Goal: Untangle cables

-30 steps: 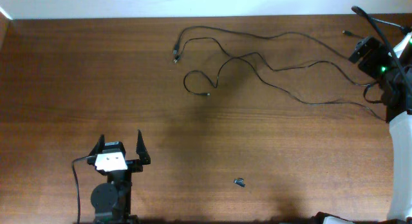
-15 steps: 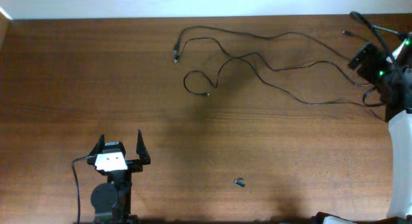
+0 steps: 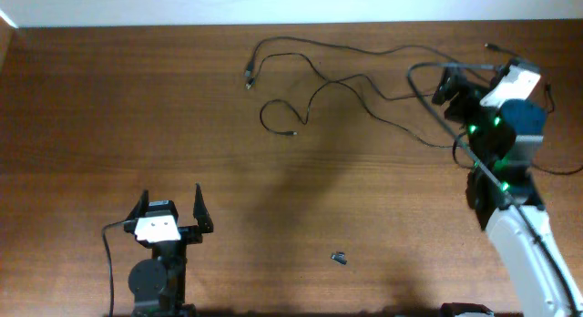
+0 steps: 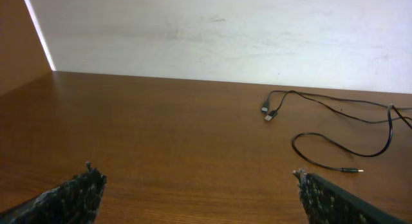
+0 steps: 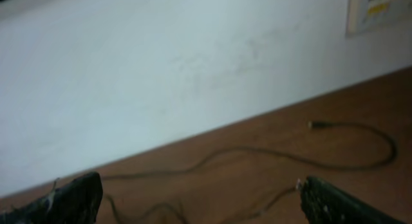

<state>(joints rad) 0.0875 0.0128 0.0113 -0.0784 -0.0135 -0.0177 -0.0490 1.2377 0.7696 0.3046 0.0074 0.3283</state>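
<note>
black cables (image 3: 360,77), apparently stretched left-right

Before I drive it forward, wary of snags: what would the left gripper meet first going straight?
Likely nothing: the left gripper faces bare table up to the white wall. The cables lie off to its right.

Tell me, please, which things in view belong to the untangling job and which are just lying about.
Job in hand: thin black cables, looped over one another.
Lying about: small dark stubby piece, well apart from them.
</note>
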